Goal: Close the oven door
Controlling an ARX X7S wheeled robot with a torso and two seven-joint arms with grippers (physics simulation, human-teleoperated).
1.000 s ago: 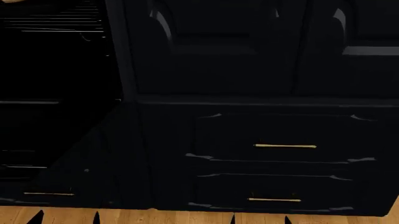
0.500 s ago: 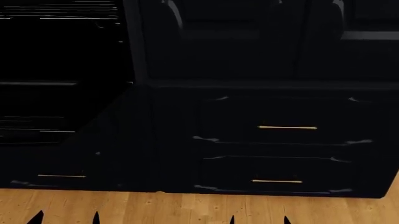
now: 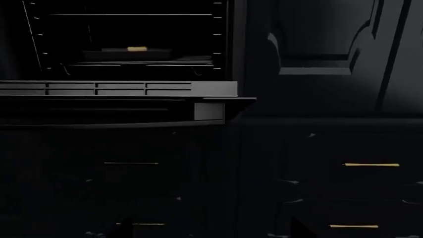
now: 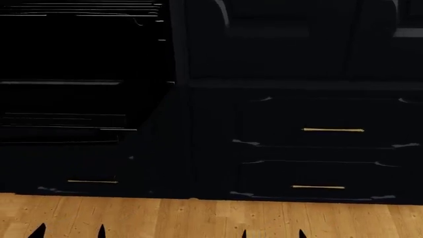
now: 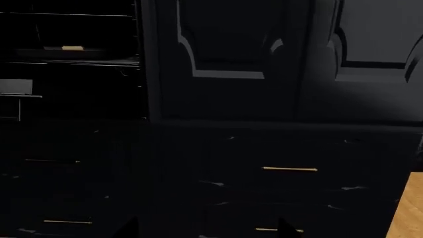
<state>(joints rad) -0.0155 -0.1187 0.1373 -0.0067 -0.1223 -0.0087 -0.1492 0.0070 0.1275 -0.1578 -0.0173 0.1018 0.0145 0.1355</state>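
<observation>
Head view shows, at the far left, the open oven cavity (image 4: 79, 44), black inside with thin wire racks catching light near its upper edge. Below the cavity the oven door (image 4: 63, 131) hangs folded down toward the robot, seen almost edge-on as a stack of faint horizontal lines; it is well apart from both grippers. Under the door sits a dark drawer front with a short brass handle (image 4: 92, 181). To the right, past a vertical cabinet post, are raised-panel cabinet doors (image 4: 278, 34) above and two drawer fronts below, the upper drawer handle (image 4: 332, 130) and the lower drawer handle (image 4: 318, 187) both brass. A light wooden floor (image 4: 198, 215) runs along the base of the cabinets.

At the bottom edge of the head view, two black fingertips of the left gripper (image 4: 69, 231) stand apart with floor showing between them, nothing held. Further right the right gripper (image 4: 273, 233) shows the same: two tips spread apart, empty.

The left wrist view faces the oven more squarely: the oven door (image 3: 119, 99) projects out flat at the level of the cavity's lower edge, its grey inner frame and right corner visible, and a small yellow item (image 3: 136, 48) lies on a dark tray inside. The right wrist view catches only the door's corner at its edge.
</observation>
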